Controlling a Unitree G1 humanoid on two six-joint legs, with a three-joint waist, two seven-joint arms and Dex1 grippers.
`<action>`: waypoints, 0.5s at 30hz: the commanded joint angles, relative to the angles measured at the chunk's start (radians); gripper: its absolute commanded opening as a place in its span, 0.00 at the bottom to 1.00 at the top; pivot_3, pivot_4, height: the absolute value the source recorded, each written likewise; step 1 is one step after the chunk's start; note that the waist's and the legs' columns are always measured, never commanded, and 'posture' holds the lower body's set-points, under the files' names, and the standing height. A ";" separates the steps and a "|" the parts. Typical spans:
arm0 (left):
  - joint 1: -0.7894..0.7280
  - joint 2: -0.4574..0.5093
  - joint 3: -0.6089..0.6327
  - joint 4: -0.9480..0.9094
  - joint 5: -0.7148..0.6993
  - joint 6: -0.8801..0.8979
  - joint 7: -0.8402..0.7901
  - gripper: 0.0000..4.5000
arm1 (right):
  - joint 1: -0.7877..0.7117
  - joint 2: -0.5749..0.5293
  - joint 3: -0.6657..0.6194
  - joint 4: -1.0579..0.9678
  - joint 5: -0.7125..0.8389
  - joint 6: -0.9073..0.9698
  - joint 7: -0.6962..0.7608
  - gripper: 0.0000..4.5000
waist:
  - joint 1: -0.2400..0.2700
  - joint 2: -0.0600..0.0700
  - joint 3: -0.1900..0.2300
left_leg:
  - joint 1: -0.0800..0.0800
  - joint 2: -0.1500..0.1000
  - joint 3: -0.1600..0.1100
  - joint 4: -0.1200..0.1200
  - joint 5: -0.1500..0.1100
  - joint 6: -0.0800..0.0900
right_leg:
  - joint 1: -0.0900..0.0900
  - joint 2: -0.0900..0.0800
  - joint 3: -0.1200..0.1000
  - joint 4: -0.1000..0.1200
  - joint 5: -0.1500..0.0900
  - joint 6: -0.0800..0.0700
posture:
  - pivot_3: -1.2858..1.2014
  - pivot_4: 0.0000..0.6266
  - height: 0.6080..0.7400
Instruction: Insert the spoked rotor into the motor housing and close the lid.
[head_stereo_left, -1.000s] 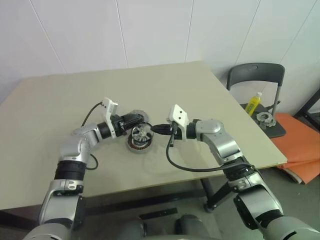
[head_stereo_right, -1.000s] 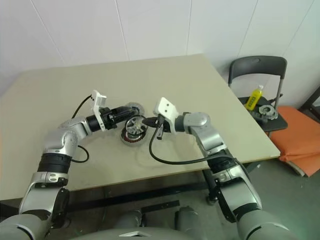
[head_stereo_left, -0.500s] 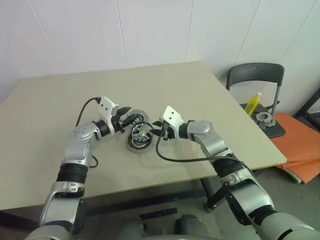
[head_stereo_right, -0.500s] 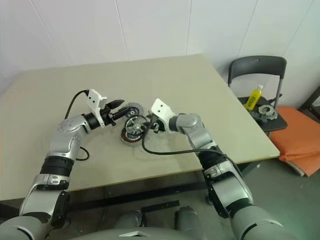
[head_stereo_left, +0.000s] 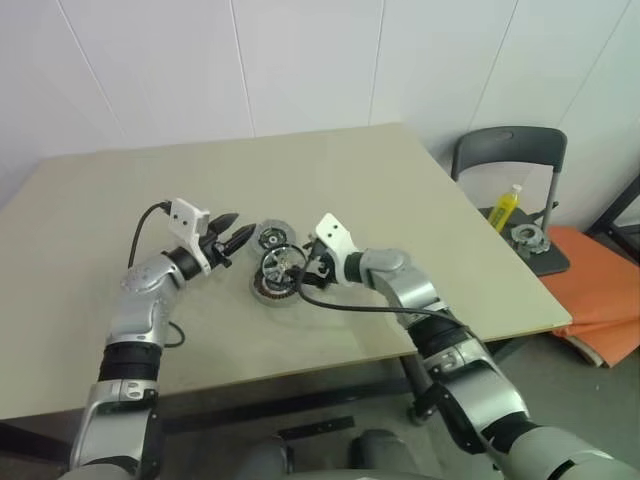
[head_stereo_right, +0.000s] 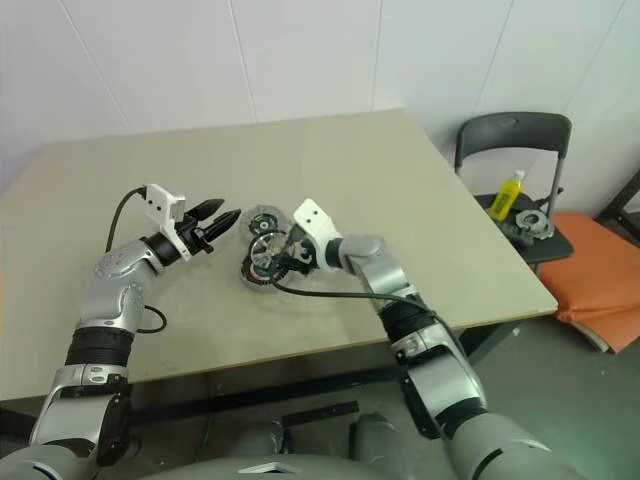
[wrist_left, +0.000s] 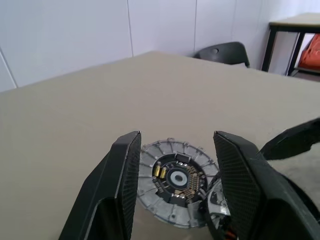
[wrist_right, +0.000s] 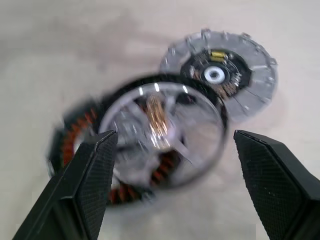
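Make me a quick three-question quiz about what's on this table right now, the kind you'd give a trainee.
1. True or false: the lid already covers the motor housing.
2. What does the spoked rotor sit on? A) the bare table B) the motor housing C) the chair
3. Which gripper has its fingers spread on either side of the rotor?

Key:
1. False; the lid lies flat on the table beside the housing.
2. B, tilted, not fully seated.
3. The right gripper; the left gripper is open too, facing the lid.
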 joint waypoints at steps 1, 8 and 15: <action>0.003 0.007 0.027 -0.049 -0.028 -0.001 0.006 0.55 | -0.036 0.018 -0.030 -0.001 0.015 0.024 -0.043 0.86 | 0.001 0.000 0.000 | 0.000 0.000 0.000 0.000 0.000 0.000 | 0.000 0.000 0.000 0.000 0.000 0.000 | 0.52 0.00 1.00; 0.015 -0.003 0.016 -0.070 -0.035 0.008 0.013 0.55 | -0.031 0.023 -0.020 -0.005 0.017 0.034 -0.060 0.86 | -0.001 0.000 0.000 | 0.000 0.000 0.000 0.000 0.000 0.000 | 0.000 0.000 0.000 0.000 0.000 0.000 | 0.52 0.00 1.00; 0.026 -0.012 0.003 -0.086 -0.031 0.011 0.010 0.55 | -0.070 0.025 -0.050 0.102 -0.011 0.001 -0.168 0.86 | -0.001 0.000 0.000 | 0.000 0.000 0.000 0.000 0.000 0.000 | 0.000 0.000 0.000 0.000 0.000 0.000 | 0.52 0.00 1.00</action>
